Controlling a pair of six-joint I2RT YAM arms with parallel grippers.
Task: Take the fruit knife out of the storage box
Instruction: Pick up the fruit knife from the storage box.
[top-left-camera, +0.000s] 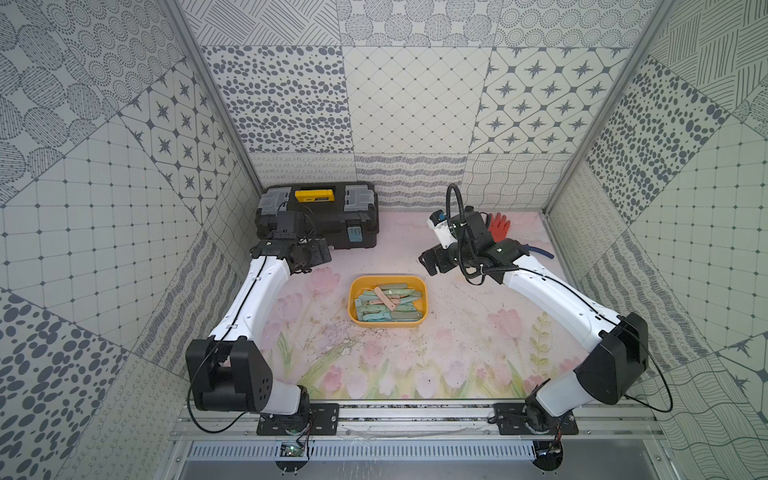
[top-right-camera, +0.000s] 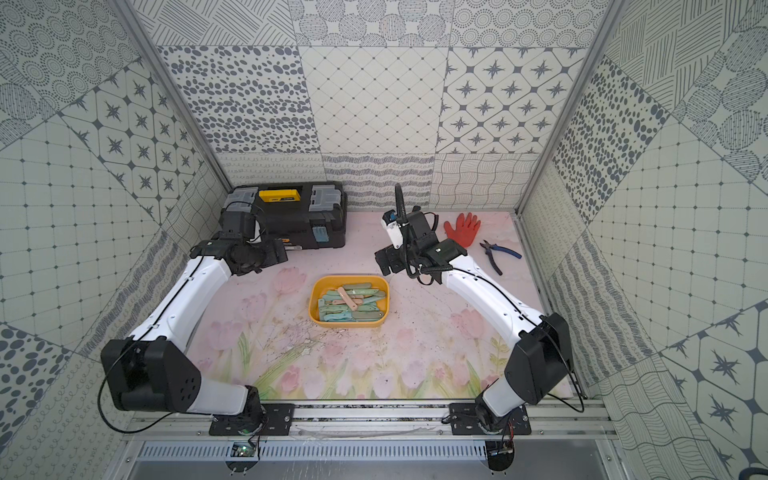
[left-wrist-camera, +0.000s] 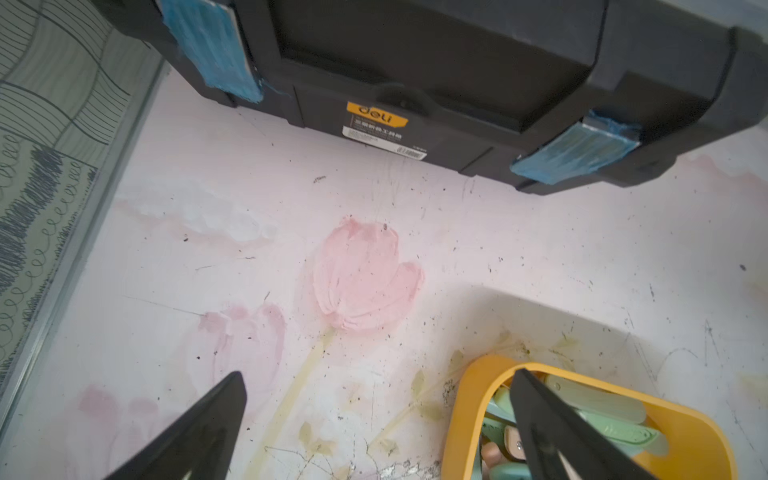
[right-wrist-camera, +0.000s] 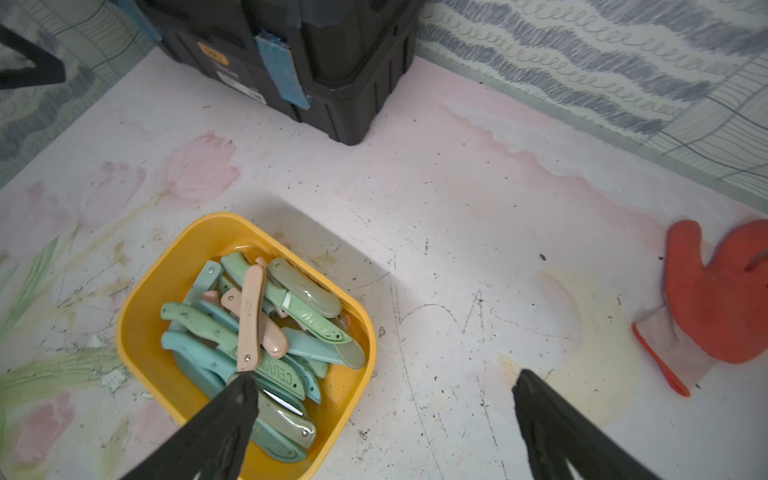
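The storage box (top-left-camera: 424, 291) (top-right-camera: 314, 291) is a shallow yellow tub in the middle of the table, seen in both top views. It holds several folded fruit knives (top-left-camera: 386, 306) (right-wrist-camera: 291, 307) in green, blue and pink; a pink one (right-wrist-camera: 250, 320) lies on top. My left gripper (top-left-camera: 322, 254) (left-wrist-camera: 379, 374) hovers open to the tub's back left, over bare table, and one finger overlaps the tub rim (left-wrist-camera: 465, 399) in the left wrist view. My right gripper (top-left-camera: 430, 262) (right-wrist-camera: 387, 375) hovers open at the tub's back right. Both are empty.
A black toolbox (top-left-camera: 332, 220) (left-wrist-camera: 457, 62) with a yellow handle stands at the back left, just behind my left gripper. A red glove (top-right-camera: 461, 228) (right-wrist-camera: 719, 299) and blue-handled pliers (top-right-camera: 498, 254) lie at the back right. Patterned walls enclose three sides.
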